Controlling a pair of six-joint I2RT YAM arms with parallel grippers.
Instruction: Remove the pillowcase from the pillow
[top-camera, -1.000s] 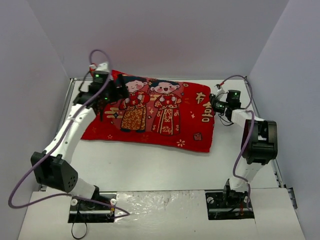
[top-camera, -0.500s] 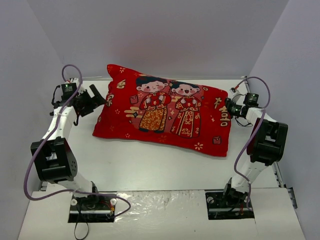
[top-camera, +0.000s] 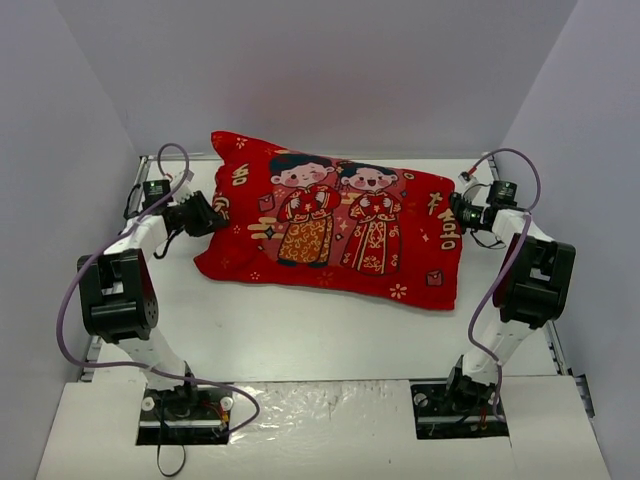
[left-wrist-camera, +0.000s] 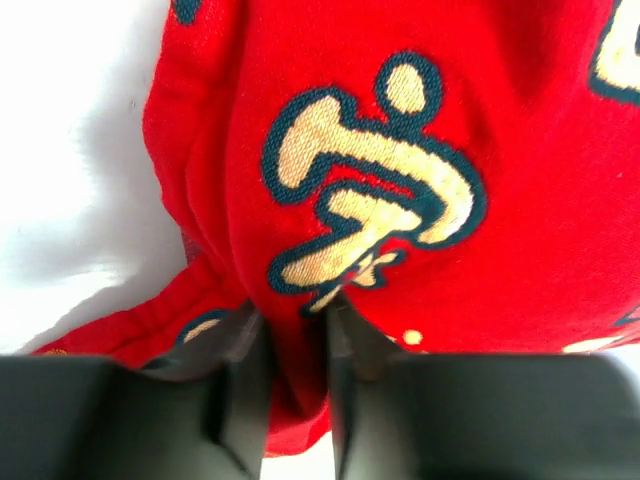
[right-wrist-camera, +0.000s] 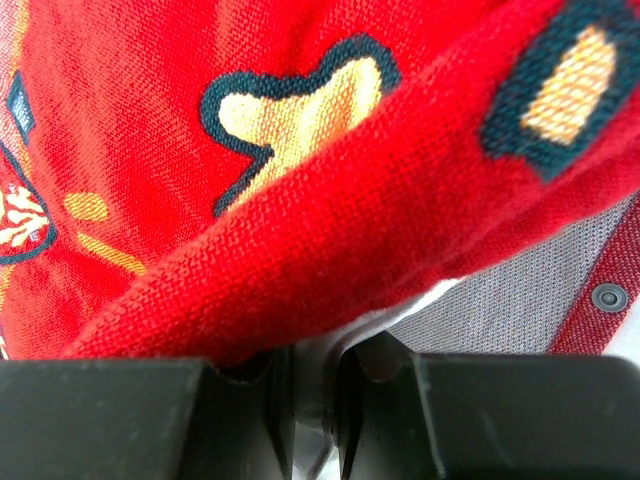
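Note:
The red pillowcase (top-camera: 340, 225) with two cartoon figures lies across the middle of the white table. My left gripper (top-camera: 208, 218) is at its left end, shut on a fold of the red edge (left-wrist-camera: 295, 320). At its right end, my right gripper (top-camera: 455, 212) is shut on a strip of white fabric, the pillow (right-wrist-camera: 425, 298), which shows just under the red hem (right-wrist-camera: 330, 240) at the case's mouth. The rest of the pillow is hidden inside the case.
Grey lining and a snap button (right-wrist-camera: 608, 297) show inside the case's mouth. Pale walls (top-camera: 60, 150) close in the table on the left, back and right. Both arm bases sit on the foil-covered near edge (top-camera: 320, 405).
My left gripper swung out to the far left, came back and shut on the pillowcase's left edge. The cased pillow has shifted right. The right gripper stayed shut.

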